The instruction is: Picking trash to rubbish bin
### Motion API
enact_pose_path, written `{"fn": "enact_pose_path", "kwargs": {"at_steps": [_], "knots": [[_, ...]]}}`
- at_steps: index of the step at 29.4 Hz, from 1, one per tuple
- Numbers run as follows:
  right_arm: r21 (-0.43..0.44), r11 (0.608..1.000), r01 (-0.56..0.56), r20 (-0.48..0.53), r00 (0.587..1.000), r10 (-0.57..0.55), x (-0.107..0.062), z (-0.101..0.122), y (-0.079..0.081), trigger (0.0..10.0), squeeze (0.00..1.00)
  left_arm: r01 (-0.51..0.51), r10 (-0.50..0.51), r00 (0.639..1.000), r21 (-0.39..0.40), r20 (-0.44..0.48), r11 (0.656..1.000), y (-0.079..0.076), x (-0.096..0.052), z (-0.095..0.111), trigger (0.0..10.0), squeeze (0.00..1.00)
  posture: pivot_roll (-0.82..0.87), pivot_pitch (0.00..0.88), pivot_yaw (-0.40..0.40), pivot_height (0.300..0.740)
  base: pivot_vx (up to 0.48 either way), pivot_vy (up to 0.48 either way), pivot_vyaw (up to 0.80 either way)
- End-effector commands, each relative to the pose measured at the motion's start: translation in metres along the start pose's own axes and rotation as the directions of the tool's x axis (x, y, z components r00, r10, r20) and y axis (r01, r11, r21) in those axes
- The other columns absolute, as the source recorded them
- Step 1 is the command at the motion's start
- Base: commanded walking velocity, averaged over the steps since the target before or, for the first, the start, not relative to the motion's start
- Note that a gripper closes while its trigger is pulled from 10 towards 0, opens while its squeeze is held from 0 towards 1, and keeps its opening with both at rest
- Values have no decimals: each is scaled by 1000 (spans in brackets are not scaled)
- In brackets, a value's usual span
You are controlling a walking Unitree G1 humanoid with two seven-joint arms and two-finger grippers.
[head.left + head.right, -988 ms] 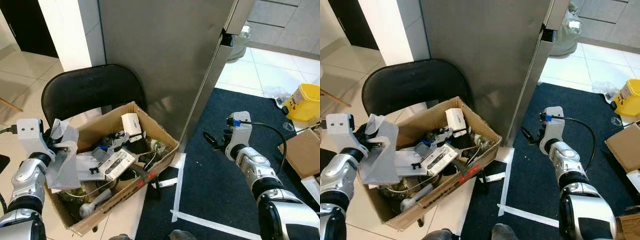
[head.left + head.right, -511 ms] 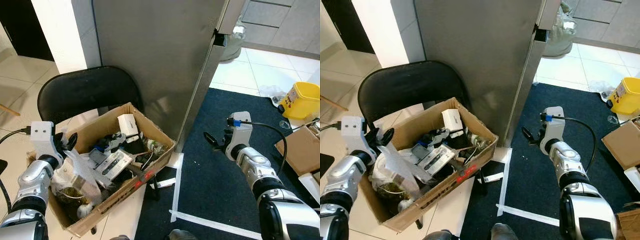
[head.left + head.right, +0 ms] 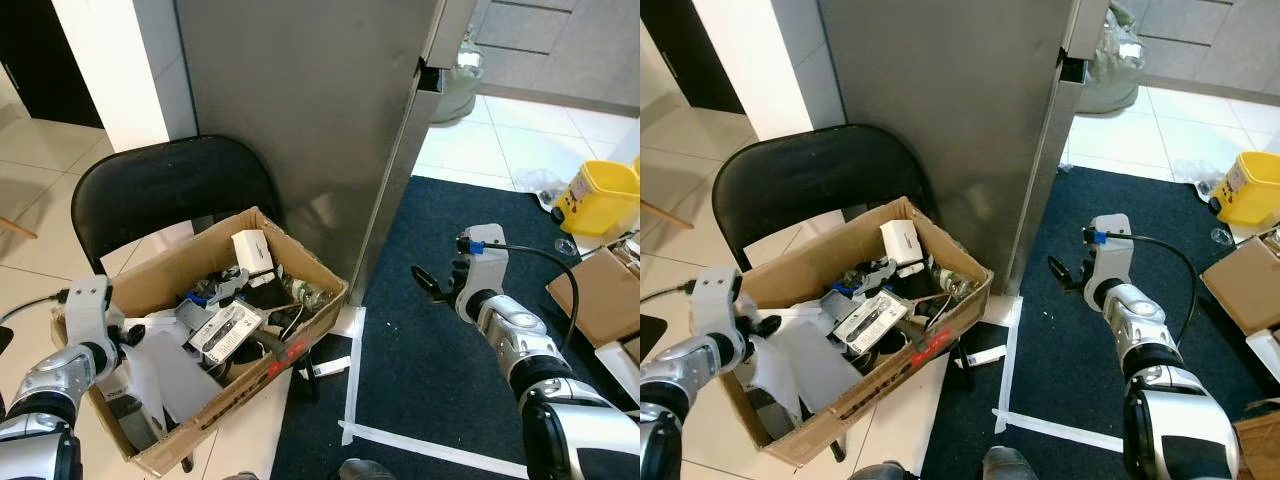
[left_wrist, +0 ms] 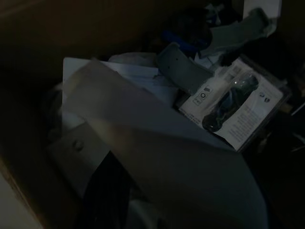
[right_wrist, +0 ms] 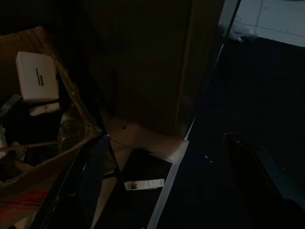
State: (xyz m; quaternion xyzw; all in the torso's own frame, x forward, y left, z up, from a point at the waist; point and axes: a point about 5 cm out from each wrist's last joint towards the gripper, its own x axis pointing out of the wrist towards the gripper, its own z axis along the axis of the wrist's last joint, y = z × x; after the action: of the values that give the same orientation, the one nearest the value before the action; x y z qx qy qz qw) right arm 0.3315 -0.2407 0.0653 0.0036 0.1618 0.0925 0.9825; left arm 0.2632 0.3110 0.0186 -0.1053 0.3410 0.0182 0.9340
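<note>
The left hand (image 3: 128, 336) sits low at the near corner of the cardboard box (image 3: 300, 262), down among the rubbish, which fits the job of dropping waste into a box serving as the bin. A crumpled sheet of white plastic wrap (image 3: 175, 372) lies inside the box, on top of the rubbish. It lies right against the hand, but the fingers are buried in it, so I cannot tell whether they are closed on it or spread apart.

The wrap looks thin, creased and limp, pale grey-white in the left wrist view (image 4: 157, 157), where it lies across the other trash. Just beyond it rests a blister pack (image 3: 225, 328) with a printed card, then a small white carton (image 3: 250, 246) near the far wall.

The right hand (image 3: 432, 287) hangs over the dark blue carpet (image 3: 450, 390), fingers parted and empty, well apart from the box. Behind the box stands a black chair (image 3: 165, 185).
</note>
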Motion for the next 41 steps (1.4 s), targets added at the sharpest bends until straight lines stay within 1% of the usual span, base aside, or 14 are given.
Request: {"fn": "enact_pose_path", "kwargs": {"at_steps": [1,3,4,6,8,10,14,15,20,21,22,23,30,41], "knots": [[-2,1000,8,-24,1000,-8,-2,-4,-2,10000,0,-42,42,999,-34,12,999,15,-8,9,10000,0,-82,0,-22,740,0,0,0],[-2,1000,8,-25,1000,-8,-2,-4,-2,10000,0,-59,59,998,-16,1,998,18,-10,8,10000,0,-82,0,-22,740,0,0,0],[-3,1000,7,-25,1000,-7,-2,-4,-2,10000,0,-107,110,994,116,-21,988,26,-14,10,10000,0,-84,0,-24,740,0,0,0],[-4,1000,6,-24,1000,-6,-2,-4,-3,10000,0,-186,203,979,332,-15,925,40,-22,18,10000,0,-84,0,-24,740,0,0,0],[-4,1000,6,-24,1000,-6,-2,-4,-3,10000,0,-236,245,969,432,35,870,47,-28,34,10000,0,-82,0,-25,740,0,0,0],[-6,1000,9,-27,1000,-9,-2,-4,-4,10000,0,-289,264,957,439,118,851,51,-36,61,10000,0,-82,0,-25,740,0,0,0],[-6,1000,8,-29,1000,-8,-2,-4,-4,10000,0,-352,254,922,358,292,865,54,-54,111,10000,0,-82,0,-26,740,0,0,0],[-6,1000,8,-29,1000,-8,-2,-4,-4,10000,0,-360,251,914,351,320,864,54,-58,118,10000,0,-82,0,-26,740,0,0,0],[-5,1000,7,-29,1000,-7,-2,-4,-3,10000,0,-353,234,907,330,350,875,52,-60,126,10000,0,-76,0,-26,740,0,0,0],[-6,1000,6,-29,1000,-6,-2,-4,-3,10000,0,-342,220,908,326,357,882,50,-60,127,10000,192,-76,0,-26,740,0,0,0],[-6,1000,6,-29,1000,-6,-2,-4,-3,10000,0,-342,220,908,326,357,882,50,-60,127,10000,192,-76,0,-26,740,0,0,0],[-5,1000,5,-29,1000,-5,-2,-4,-2,10000,0,-301,176,917,332,357,894,42,-55,126,10000,1000,-75,0,-25,740,0,0,0],[-6,1000,5,-28,1000,-6,-1,-4,-2,10000,0,-207,74,933,359,352,910,16,-38,117,10000,1000,-80,0,-22,740,0,0,0],[-11,1000,19,-17,1000,-19,-2,-1,-4,10000,0,-130,-86,873,398,481,908,-19,-33,129,10000,1000,-79,0,-25,740,0,0,0]]}}
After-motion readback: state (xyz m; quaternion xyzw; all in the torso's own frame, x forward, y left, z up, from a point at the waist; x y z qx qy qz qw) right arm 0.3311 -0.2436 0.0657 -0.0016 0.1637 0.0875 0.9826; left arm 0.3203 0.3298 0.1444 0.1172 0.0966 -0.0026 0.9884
